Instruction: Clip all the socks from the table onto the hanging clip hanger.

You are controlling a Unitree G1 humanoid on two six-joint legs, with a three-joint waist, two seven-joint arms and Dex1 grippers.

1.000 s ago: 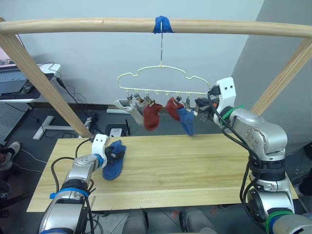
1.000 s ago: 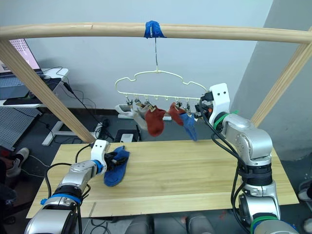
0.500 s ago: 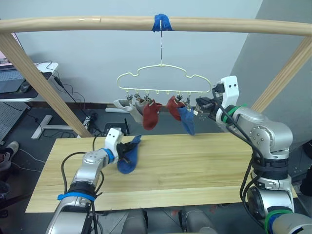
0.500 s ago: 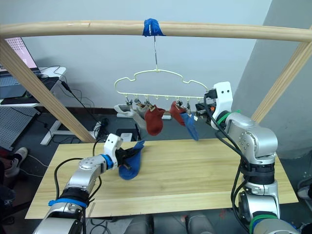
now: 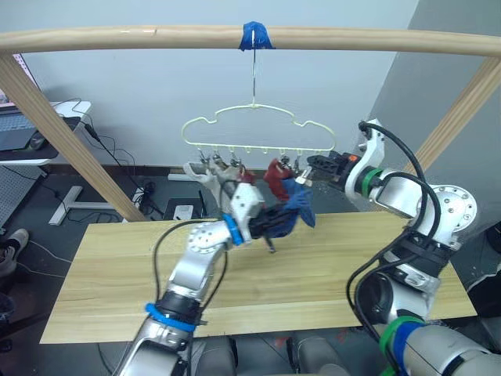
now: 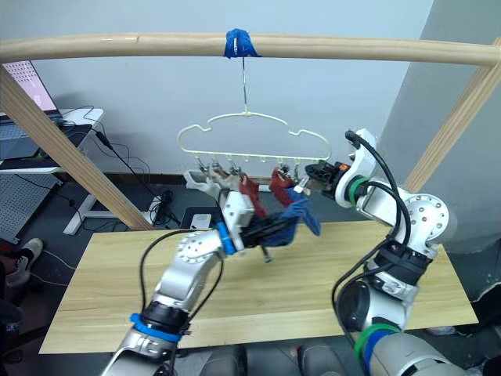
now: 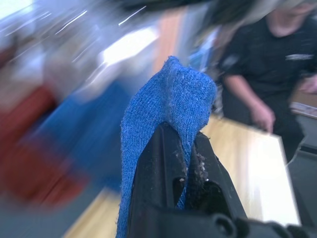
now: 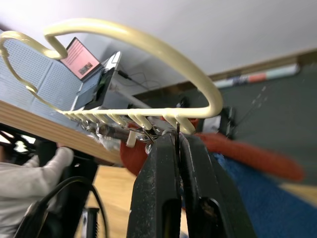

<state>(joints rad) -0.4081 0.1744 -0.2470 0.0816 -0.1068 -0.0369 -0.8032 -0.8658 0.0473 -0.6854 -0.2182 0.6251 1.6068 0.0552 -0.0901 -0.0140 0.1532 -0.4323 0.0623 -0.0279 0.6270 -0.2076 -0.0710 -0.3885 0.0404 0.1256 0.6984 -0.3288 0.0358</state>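
Sock: last blue sock [image 5: 288, 222] pinched in left gripper [image 5: 270, 224] jaws, lifted off the bench [image 5: 329, 266].
Hanger: right gripper [image 8: 177, 148] jaws clamped on end clip of clip hanger [image 5: 250, 129].
Tip: I'd feed the cuff straight into that clip, hanger kept steady.

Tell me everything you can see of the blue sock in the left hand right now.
The blue knit ankle sock is pinched in the black fingers of the left hand, raised off the light wooden plank table. It drapes over the fingertips, its free end reaching up beside the other blue sock hanging from the pale yellow-green wire clip hanger.
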